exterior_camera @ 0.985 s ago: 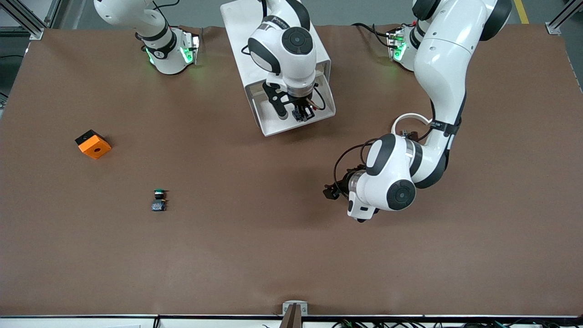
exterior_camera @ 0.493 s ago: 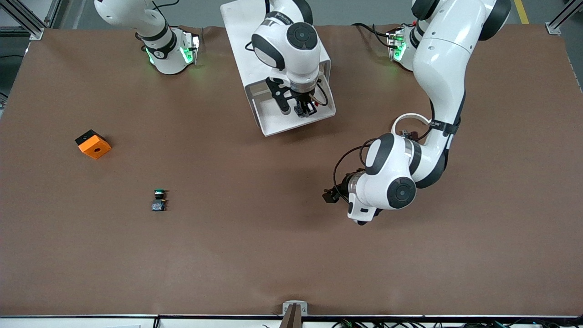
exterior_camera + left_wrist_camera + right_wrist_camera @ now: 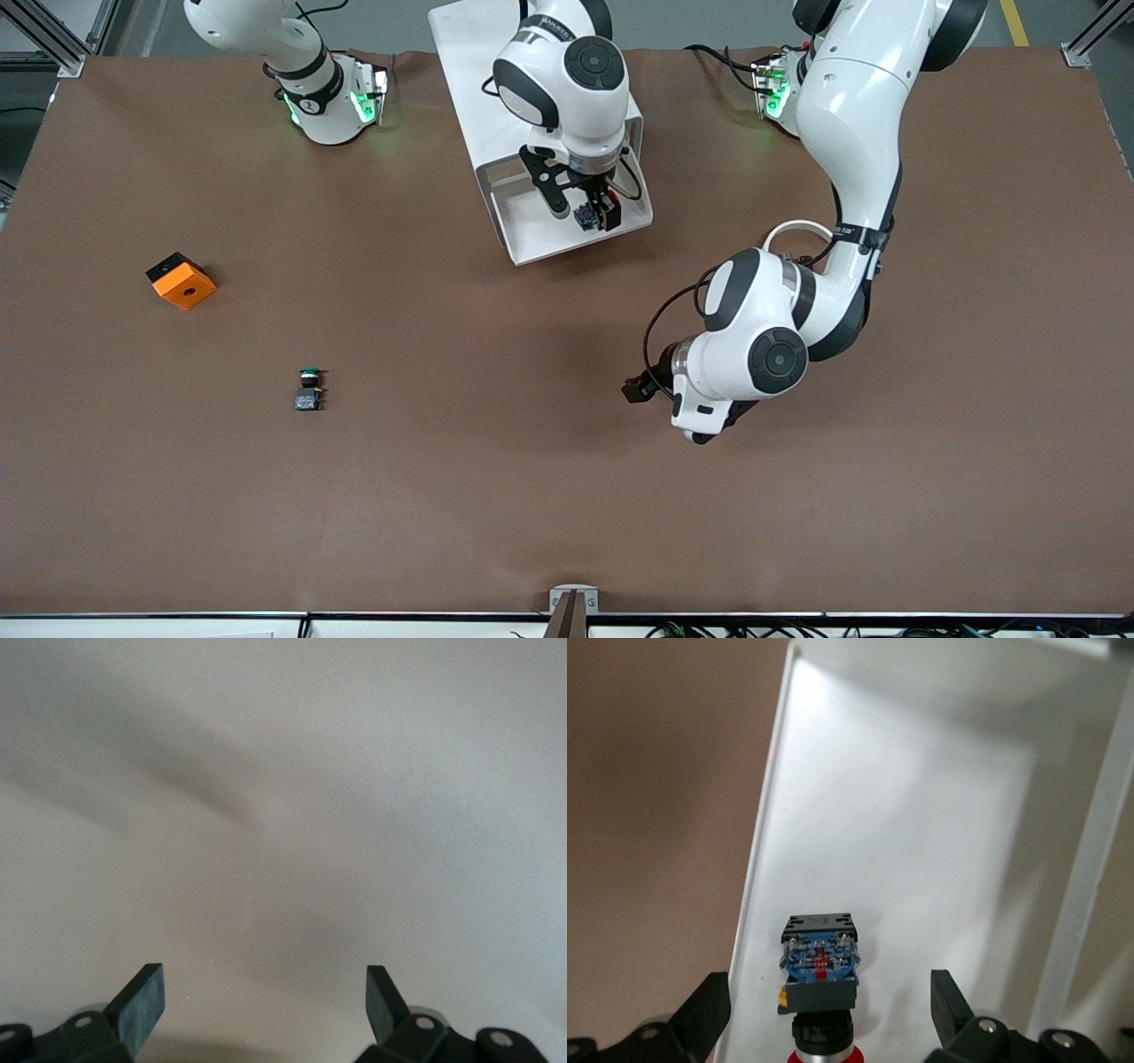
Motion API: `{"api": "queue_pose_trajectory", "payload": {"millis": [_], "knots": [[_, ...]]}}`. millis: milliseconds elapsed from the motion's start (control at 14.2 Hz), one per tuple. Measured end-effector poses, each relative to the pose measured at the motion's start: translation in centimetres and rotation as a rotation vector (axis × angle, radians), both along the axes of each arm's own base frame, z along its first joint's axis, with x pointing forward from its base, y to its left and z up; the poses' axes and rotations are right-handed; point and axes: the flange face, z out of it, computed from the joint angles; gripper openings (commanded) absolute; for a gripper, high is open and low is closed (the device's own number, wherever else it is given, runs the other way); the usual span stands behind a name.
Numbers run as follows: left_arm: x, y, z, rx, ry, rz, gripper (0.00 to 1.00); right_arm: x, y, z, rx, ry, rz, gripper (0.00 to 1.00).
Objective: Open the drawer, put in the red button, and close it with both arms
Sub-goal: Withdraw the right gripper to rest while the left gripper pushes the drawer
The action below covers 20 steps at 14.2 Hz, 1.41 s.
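The drawer (image 3: 532, 241) stands pulled out of the white cabinet (image 3: 469, 62), toward the front camera. The red button (image 3: 819, 979) lies on its side in the drawer, close to the front wall; it also shows in the front view (image 3: 583, 215). My right gripper (image 3: 829, 992) is open over the drawer, its fingers either side of the button and not touching it; it shows in the front view too (image 3: 595, 213). My left gripper (image 3: 633, 388) hovers over bare table, nearer the front camera than the drawer. It is open and empty in the left wrist view (image 3: 263, 979).
An orange cube with a hole (image 3: 182, 281) and a green-capped switch (image 3: 309, 388) lie on the brown table toward the right arm's end. The drawer's thin white walls (image 3: 766, 859) flank the button.
My right gripper has shifted a little toward the cabinet and risen, and the button now lies free in the drawer. My left arm has drifted slightly toward the front camera.
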Motion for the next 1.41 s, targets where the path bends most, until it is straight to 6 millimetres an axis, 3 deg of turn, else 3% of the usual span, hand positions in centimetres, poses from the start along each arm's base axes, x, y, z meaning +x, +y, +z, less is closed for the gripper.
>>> {"api": "queue_pose_trajectory", "payload": {"millis": [211,493,774,985,1196,1408], "knots": [[-1.4,-2.2,-0.2,0.064,-0.035,-0.078,1.0,3.9,-2.3,4.2,-0.012,0.029,0.172,1.0],[-3.4,-5.2,-0.2,0.079,-0.044,-0.135,1.0,11.3,-10.0,10.8,-0.01,0.097,0.399,1.0],[-5.3,-7.9,-0.3,0.075,-0.042,-0.18,1.0,17.0,-20.5,16.1,0.045,0.112,0.596,1.0],[-7.2,-10.2,-0.3,0.077,-0.04,-0.221,1.0,20.4,-29.4,18.5,0.078,0.104,0.723,1.0],[-8.3,-11.0,0.3,0.092,-0.041,-0.25,1.0,22.7,-37.8,19.3,0.083,0.121,0.848,1.0],[-10.2,-11.6,0.8,0.111,-0.018,-0.283,1.0,24.2,-44.9,19.3,0.099,0.139,0.954,1.0]]}}
